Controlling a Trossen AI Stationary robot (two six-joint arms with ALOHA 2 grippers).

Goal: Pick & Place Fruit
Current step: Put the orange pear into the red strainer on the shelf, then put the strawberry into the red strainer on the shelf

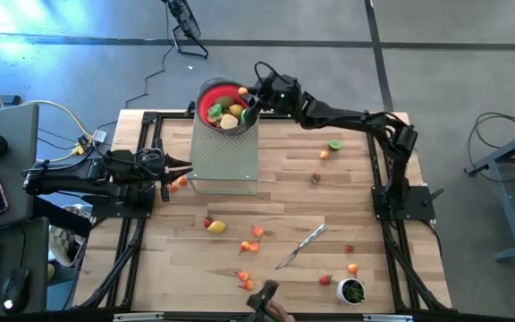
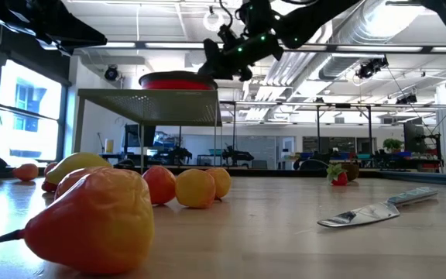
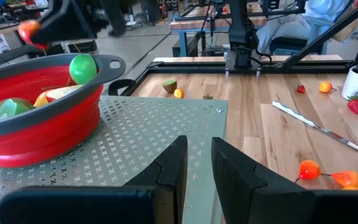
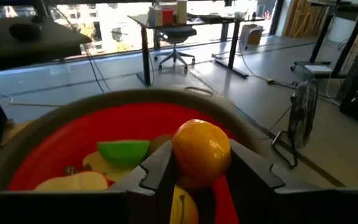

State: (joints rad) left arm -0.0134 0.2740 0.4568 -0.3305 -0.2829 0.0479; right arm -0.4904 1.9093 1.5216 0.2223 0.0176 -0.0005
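Wooden desk (image 1: pixel 347 192) is carrying scattered fruit (image 1: pixel 256 233) and a perforated metal stand (image 1: pixel 224 156) supporting the red bowl (image 1: pixel 211 100). Right claw (image 4: pixel 201 177) is hovering over the bowl interior, clamped on an orange fruit piece (image 4: pixel 201 149). For a clean release, keep the piece above the bowl centre, clear of the rim, before parting the fingers. Left claw (image 3: pixel 196 165) is waiting beside the stand, fingers slightly apart and empty.
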